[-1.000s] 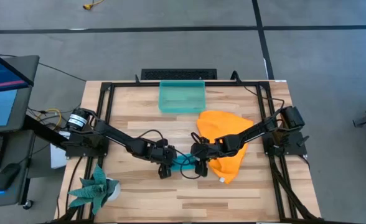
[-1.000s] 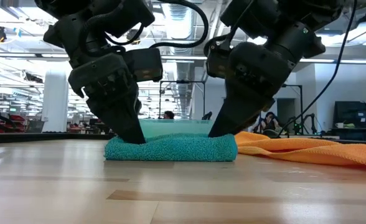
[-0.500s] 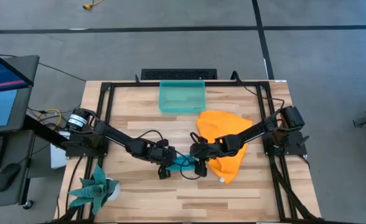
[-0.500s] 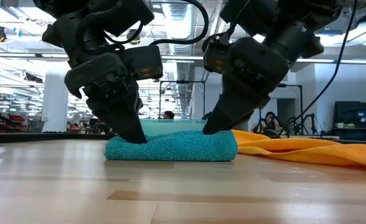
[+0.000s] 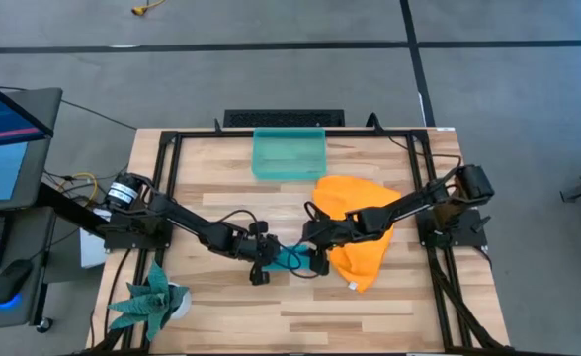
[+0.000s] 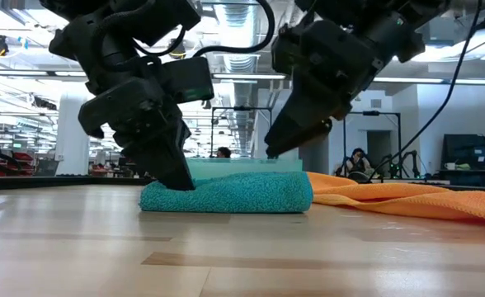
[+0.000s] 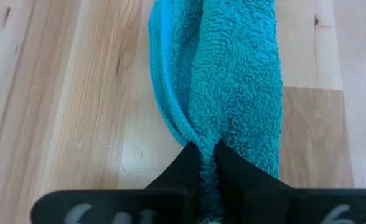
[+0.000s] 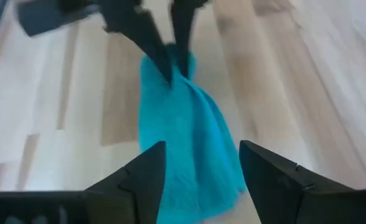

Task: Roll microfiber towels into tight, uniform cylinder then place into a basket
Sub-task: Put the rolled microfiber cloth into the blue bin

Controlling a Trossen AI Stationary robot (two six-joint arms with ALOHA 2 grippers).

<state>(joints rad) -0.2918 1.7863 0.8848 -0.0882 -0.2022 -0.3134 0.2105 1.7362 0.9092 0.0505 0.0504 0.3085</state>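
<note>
Teal towel (image 6: 226,194) on wooden table (image 6: 242,256)

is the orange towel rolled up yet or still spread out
Spread out. The orange towel lies as a loose flat sheet on the table, rumpled, not a cylinder; the right arm crosses over it.

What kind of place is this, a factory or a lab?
Probably a robotics lab in a large industrial hall: a wooden worktable inside a black metal frame, a computer monitor beside it, and exposed ceiling ducts behind.
</note>
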